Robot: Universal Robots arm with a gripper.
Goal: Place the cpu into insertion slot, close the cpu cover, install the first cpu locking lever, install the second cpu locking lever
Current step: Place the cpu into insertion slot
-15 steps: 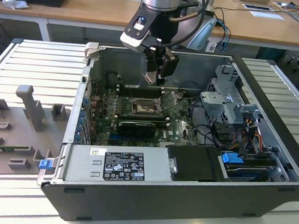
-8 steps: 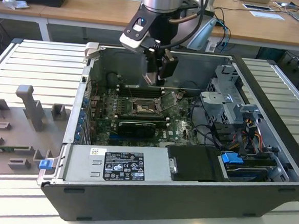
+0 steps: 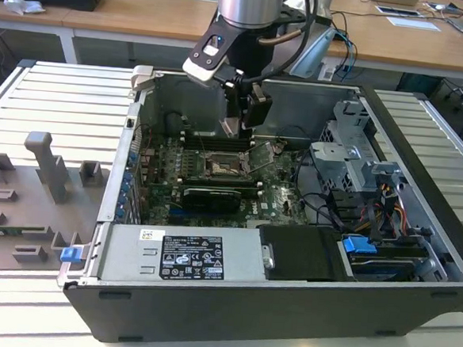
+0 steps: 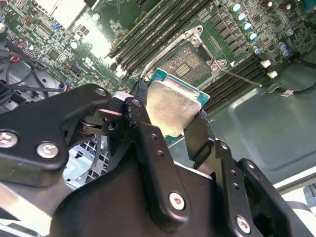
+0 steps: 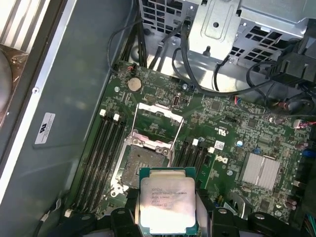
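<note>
My gripper [image 4: 169,122] is shut on the cpu [image 4: 170,104], a flat silver-faced chip with a green edge, pinched between two black fingers [image 4: 142,118]. In the first wrist view the cpu [image 5: 167,200] hangs above the green board, just short of the insertion slot [image 5: 140,160], a dark square with a silver rim. The slot [image 4: 186,60] lies bare with nothing in it. The cpu cover [image 5: 163,111] is swung back, away from the slot. In the exterior view the gripper [image 3: 241,126] hovers above the slot [image 3: 218,170] inside the open case.
Long black memory slots [image 5: 106,158] flank the socket on both sides. A thin metal lever [image 4: 242,77] sticks out beside it. A black graphics card [image 3: 212,196], drive cages with cables [image 3: 351,162] and the case walls [image 3: 128,174] close in the board.
</note>
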